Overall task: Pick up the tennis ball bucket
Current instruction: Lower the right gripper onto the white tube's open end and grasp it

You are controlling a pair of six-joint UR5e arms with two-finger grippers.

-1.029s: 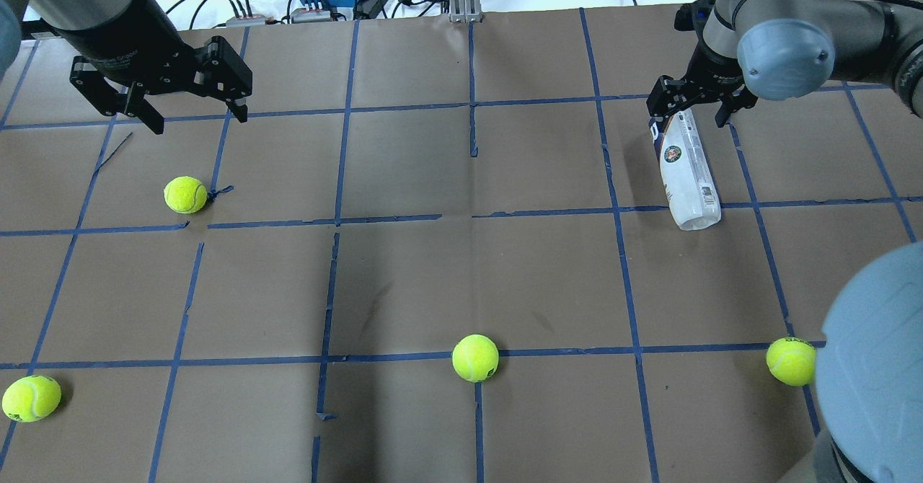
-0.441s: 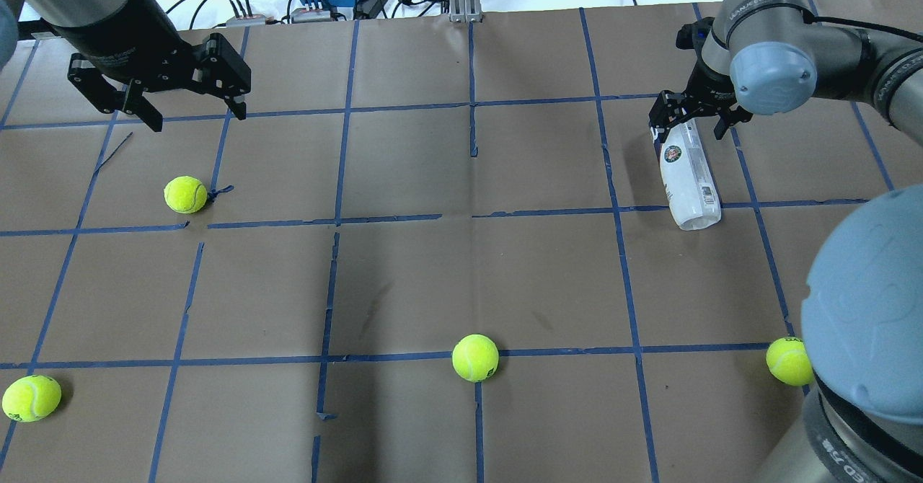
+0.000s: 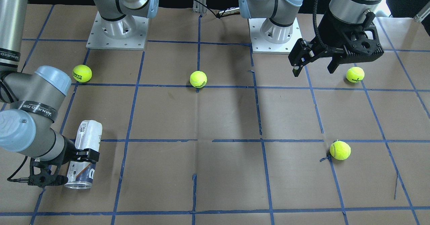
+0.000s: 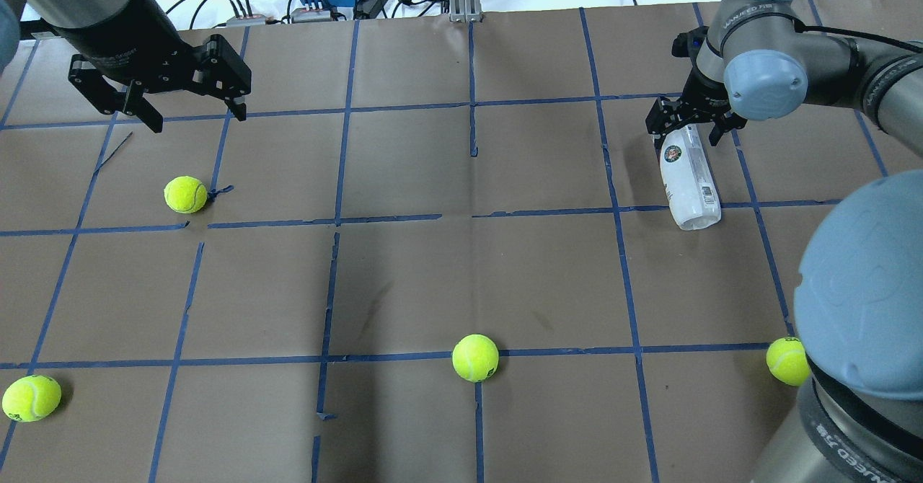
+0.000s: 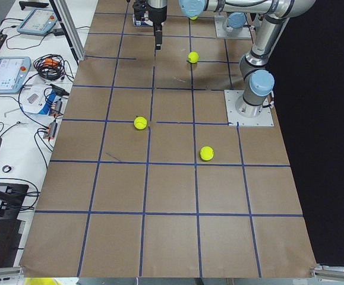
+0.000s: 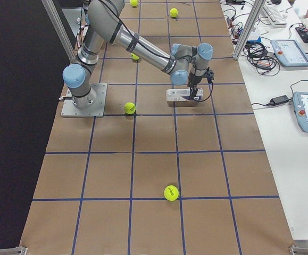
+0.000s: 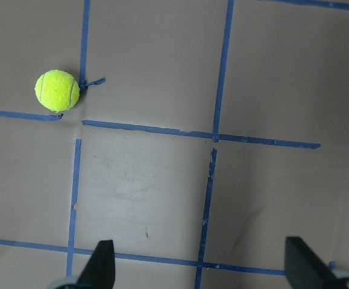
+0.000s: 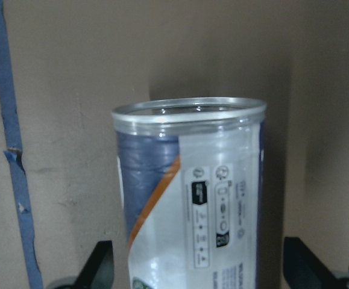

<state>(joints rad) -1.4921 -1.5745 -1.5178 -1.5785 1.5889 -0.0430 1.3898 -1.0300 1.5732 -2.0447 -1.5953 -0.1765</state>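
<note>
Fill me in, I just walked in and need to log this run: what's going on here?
The right gripper sits low, its open fingers straddling the rim end of the tennis ball bucket, which lies on its side on the table. It has not closed yet, so nothing is lifted. The left gripper hangs open high above the table.

Table top (image 4: 404,281): matt brown paper, creased and scuffed. Grid is blue tape (image 4: 340,166), slightly glossy, torn and lifting in spots. Tennis ball bucket (image 8: 162,198): clear glossy plastic wall, smooth printed label (image 8: 216,211), shiny silver rim (image 8: 189,111). Tennis balls (image 4: 475,357): fuzzy felt. Left gripper (image 4: 198,120) and right gripper (image 4: 685,133): matt black. Arm tubes (image 3: 10,23) satin silver metal, joint caps (image 4: 764,86) matt grey-blue plastic, base plates (image 3: 100,38) pale bare metal.
</note>
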